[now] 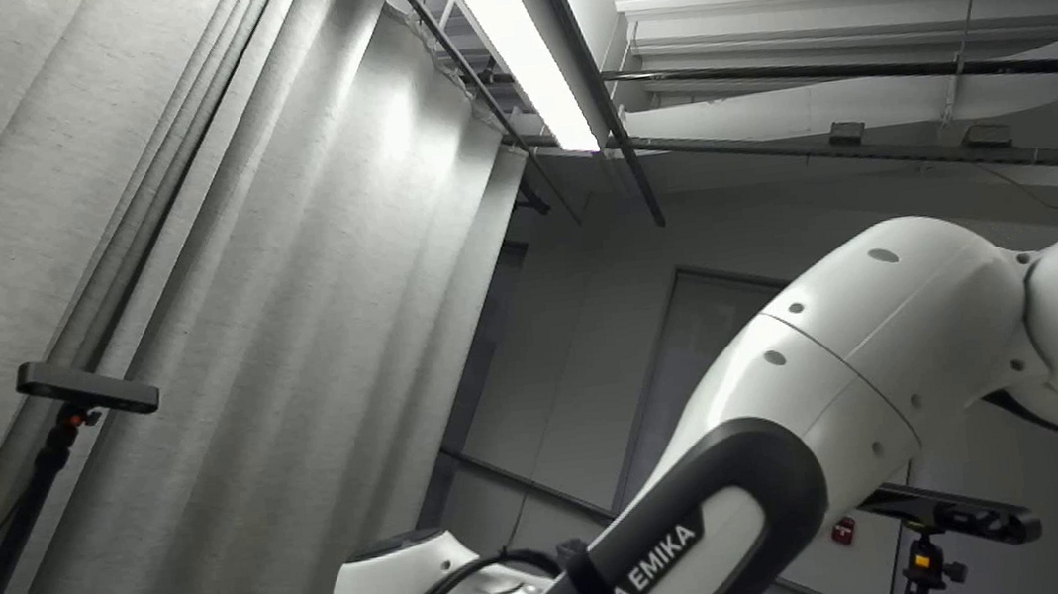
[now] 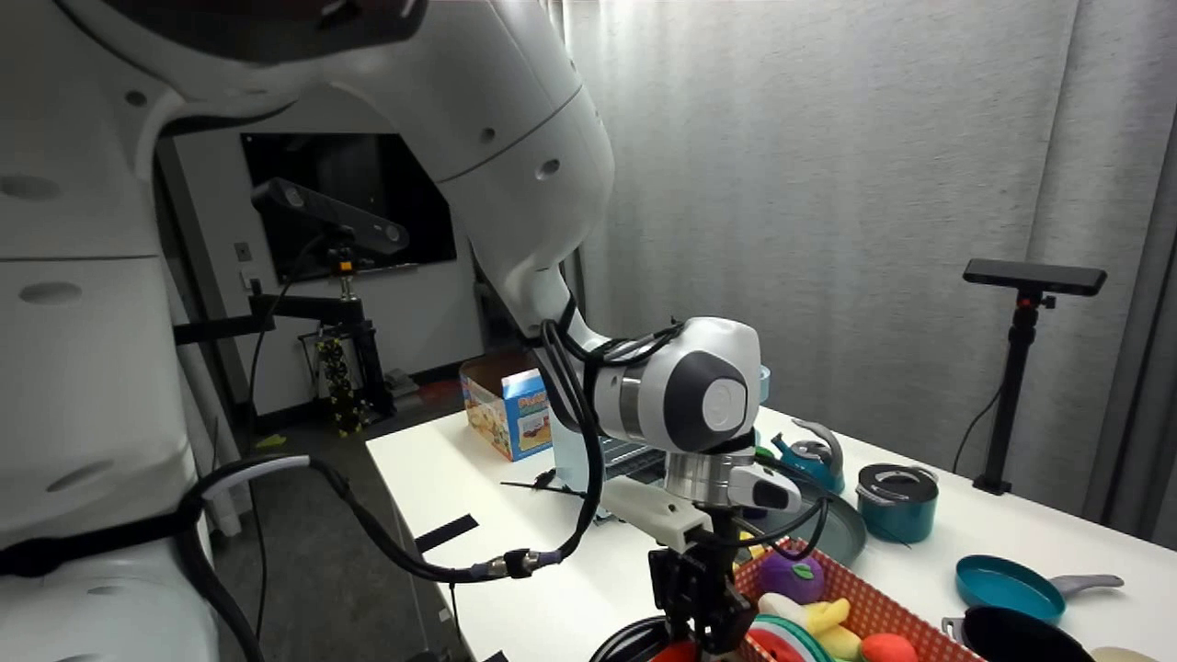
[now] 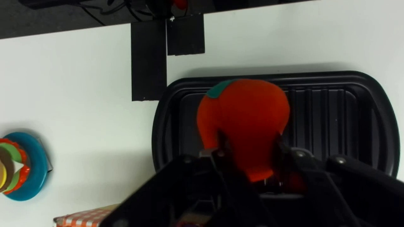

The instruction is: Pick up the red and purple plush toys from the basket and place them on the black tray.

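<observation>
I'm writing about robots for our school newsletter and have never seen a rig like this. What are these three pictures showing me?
The big white machine is a single robot arm, jointed like a human arm and ending in a black pincer. Two pictures are taken from different places outside the robot; the wrist view is taken from the arm itself, looking down past the pincer.

On the white table are a black tray, a red-checked basket with a purple plush toy among other things inside, and cookware such as a teal pot.

The pincer holds a red plush toy. In the wrist view it appears over the tray; whether it touches the tray, I can't tell.
</observation>
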You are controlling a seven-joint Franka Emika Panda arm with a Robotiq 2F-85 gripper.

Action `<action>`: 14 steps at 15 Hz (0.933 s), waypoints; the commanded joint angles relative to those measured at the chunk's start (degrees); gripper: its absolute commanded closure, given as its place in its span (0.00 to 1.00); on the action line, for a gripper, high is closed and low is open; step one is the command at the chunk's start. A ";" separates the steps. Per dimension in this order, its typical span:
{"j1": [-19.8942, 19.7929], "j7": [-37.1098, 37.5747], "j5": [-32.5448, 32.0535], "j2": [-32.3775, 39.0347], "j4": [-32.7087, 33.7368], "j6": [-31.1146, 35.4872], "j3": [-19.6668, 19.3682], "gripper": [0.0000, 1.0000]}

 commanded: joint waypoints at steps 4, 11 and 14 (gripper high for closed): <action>-0.21 -0.48 -2.08 0.27 3.74 -0.38 -1.14 0.10; 0.03 -0.01 -2.35 -0.99 6.41 -0.23 -1.11 0.00; -0.09 0.48 -1.78 -0.48 8.54 1.25 -1.10 0.00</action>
